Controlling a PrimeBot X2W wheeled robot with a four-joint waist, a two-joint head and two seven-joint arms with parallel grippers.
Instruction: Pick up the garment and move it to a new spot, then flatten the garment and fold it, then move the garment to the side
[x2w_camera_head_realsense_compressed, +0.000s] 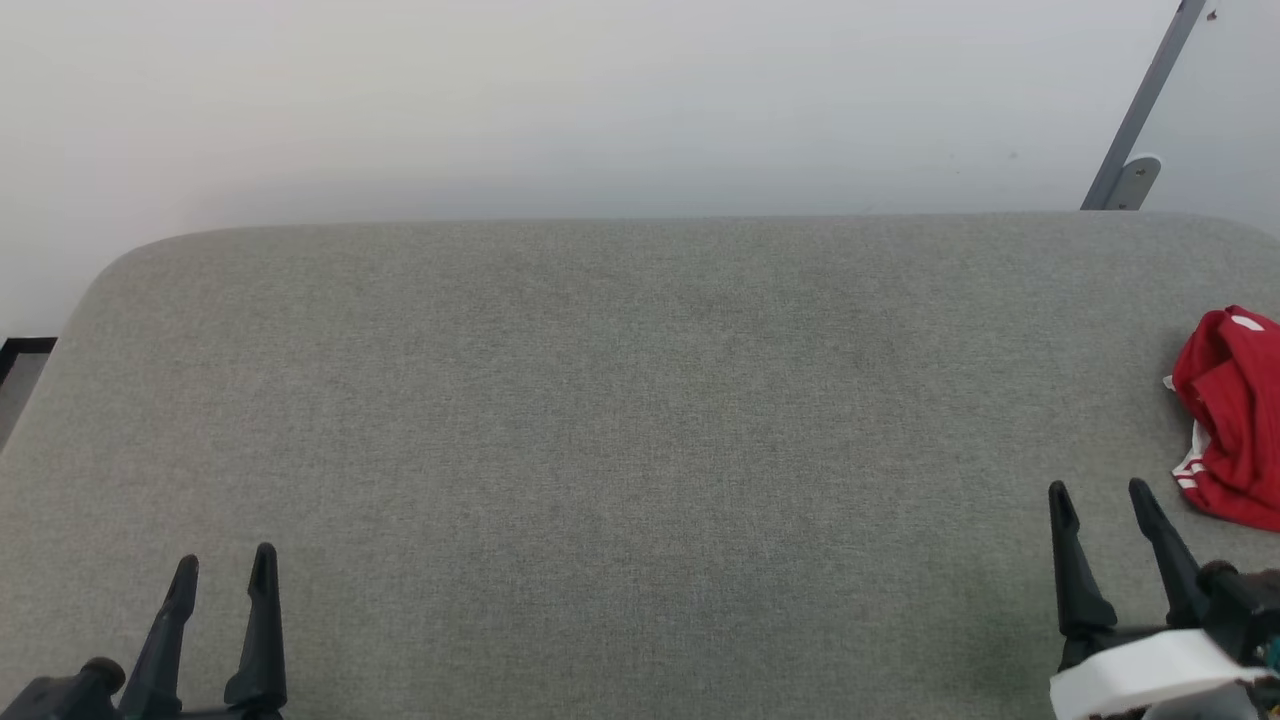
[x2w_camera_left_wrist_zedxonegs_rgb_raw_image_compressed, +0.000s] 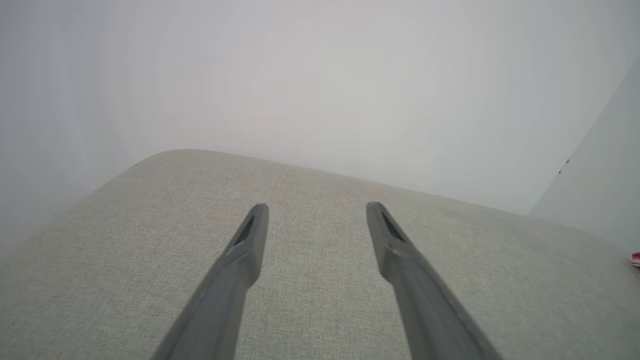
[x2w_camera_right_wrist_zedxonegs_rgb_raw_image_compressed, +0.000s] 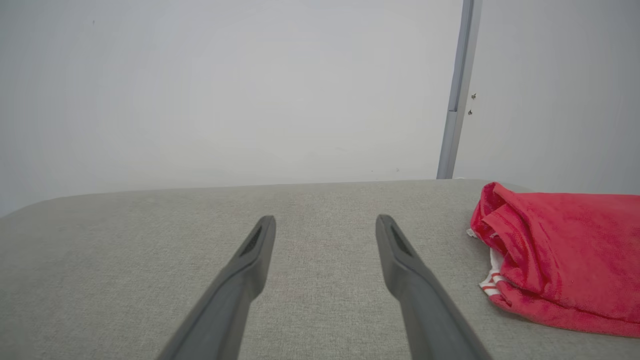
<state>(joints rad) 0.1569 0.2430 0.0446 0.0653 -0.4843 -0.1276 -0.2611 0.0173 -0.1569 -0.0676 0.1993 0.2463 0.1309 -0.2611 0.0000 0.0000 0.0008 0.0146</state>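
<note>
Left claw (x2w_camera_head_realsense_compressed: 225, 560): lower left of my head view, fingers pointing up the frame. They stand apart with nothing between them. In its own wrist view I see only grey cloth through the gap.
Right claw (x2w_camera_head_realsense_compressed: 1099, 490): lower right of the head view, fingers spread just as wide and gripping nothing. A white band (x2w_camera_head_realsense_compressed: 1150, 672) wraps the wrist behind it.
Claw height: both claws hang well clear of the table.
Garment (x2w_camera_head_realsense_compressed: 1235, 420): red, crumpled in a heap at the right side of the table and cut off by the edge of the head view. It lies just beyond and to the right of the right claw, apart from it.
Garment detail: a white patch and a bit of red-and-white striped trim show at its left side. In the right wrist view it lies to the right of the right-hand finger, not touching.
Table (x2w_camera_head_realsense_compressed: 600, 400): grey woven cover with rounded far corners.
Wall (x2w_camera_head_realsense_compressed: 600, 100): pale and plain, rising behind the table's far edge.
Strut (x2w_camera_head_realsense_compressed: 1145, 105): a grey bar slanting up the wall at the far right, with a small bracket (x2w_camera_head_realsense_compressed: 1135, 182) at its foot.
Floor (x2w_camera_head_realsense_compressed: 18, 385): a sliver shows past the table's left edge, with a dark strip above it.
</note>
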